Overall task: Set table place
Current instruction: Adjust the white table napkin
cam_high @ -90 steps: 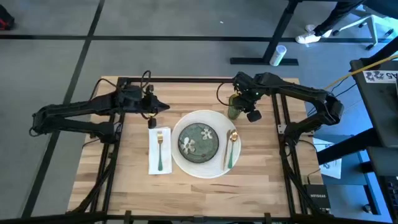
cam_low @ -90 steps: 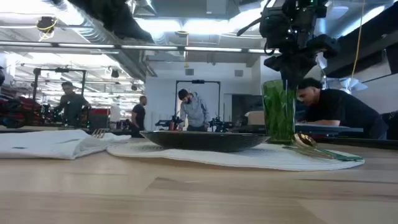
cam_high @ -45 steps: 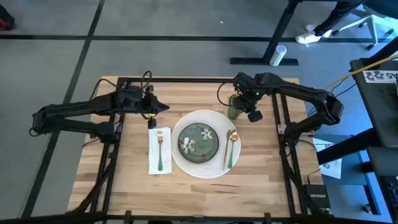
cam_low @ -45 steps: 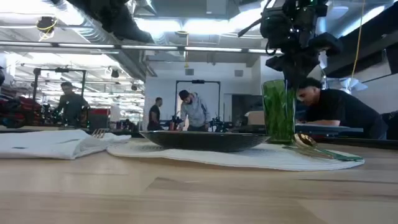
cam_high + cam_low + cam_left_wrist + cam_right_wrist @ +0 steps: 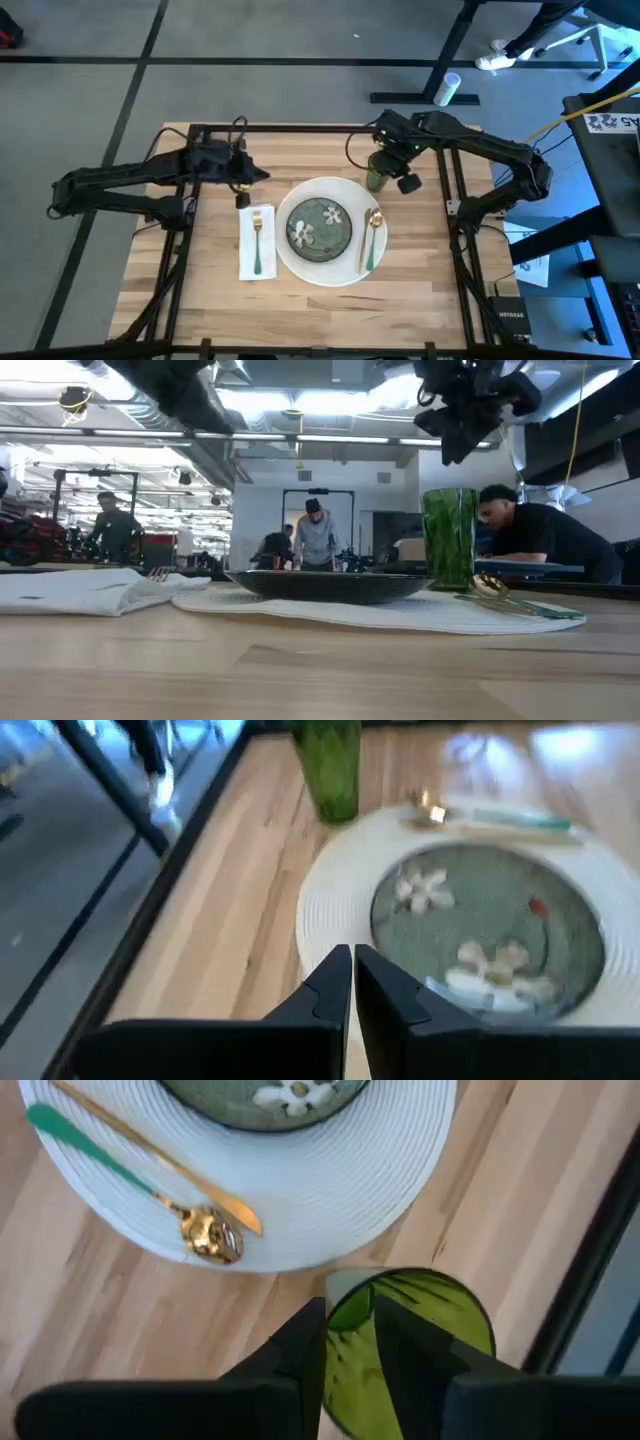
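A: Where is the right claw (image 5: 468, 422), and how are its fingers?

B: It hangs in the air just above the green glass (image 5: 449, 538), not touching it. In the right wrist view the two dark fingers (image 5: 306, 1342) stand close together with only a narrow gap, and they hold nothing. The rim of the glass (image 5: 412, 1305) shows directly under them.

A: And the glass itself?

B: It stands upright on the desk (image 5: 210, 285), just beside the far right edge of the white plate (image 5: 330, 268).

A: What lies near this claw on the plate?

B: A gold spoon with a green handle (image 5: 372, 240) lies on the plate's right rim, its bowl toward the glass. In the middle of the white plate sits a dark green dish with pale flowers (image 5: 319, 224).

A: What about the left claw (image 5: 262, 173)?

B: It hovers over the desk at the far left of the plate. Its fingers (image 5: 330, 985) are together, almost touching, and empty. Just below it, toward the front of the desk, a white napkin (image 5: 256, 243) lies flat beside the plate, with a gold fork with a green handle (image 5: 257, 241) on top.

A: Anything behind the desk?

B: In the low view some people (image 5: 316, 536) stand in the room, well behind the desk, and one person (image 5: 545, 545) bends forward at the right.
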### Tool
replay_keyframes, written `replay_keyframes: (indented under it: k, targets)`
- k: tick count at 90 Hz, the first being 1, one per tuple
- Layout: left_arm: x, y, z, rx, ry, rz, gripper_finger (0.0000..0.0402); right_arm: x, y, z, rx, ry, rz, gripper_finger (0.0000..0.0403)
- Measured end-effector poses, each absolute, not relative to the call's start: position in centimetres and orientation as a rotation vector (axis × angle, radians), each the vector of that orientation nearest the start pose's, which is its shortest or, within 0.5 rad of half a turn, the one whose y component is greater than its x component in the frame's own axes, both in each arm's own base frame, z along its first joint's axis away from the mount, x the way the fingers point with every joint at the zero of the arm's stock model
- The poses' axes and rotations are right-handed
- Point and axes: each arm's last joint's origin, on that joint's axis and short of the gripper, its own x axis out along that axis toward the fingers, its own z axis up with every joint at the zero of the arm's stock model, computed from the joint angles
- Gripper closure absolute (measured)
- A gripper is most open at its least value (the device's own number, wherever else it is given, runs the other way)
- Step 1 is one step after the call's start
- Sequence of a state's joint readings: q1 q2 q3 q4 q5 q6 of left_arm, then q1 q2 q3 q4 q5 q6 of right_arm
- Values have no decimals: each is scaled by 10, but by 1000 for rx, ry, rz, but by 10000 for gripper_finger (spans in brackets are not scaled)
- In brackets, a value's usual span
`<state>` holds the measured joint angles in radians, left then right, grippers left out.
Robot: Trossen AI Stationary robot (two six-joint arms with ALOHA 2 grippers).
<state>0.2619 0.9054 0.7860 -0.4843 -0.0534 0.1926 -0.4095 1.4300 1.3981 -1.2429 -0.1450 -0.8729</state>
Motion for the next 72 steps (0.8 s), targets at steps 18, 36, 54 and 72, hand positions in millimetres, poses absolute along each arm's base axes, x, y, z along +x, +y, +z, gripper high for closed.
replay_keyframes:
  k: [18,36,54,72]
  targets:
    - [167,43,271,53,846,288,402,234,-92,330,-402,1256,351,384]
    - [164,25,263,-2,926,278,402,233,-66,340,-501,1216,426,401]
    - [160,10,243,-85,990,273,402,220,-33,358,-533,1145,399,402]
    - [167,-3,231,-90,1030,238,402,199,0,376,-515,1070,314,402]
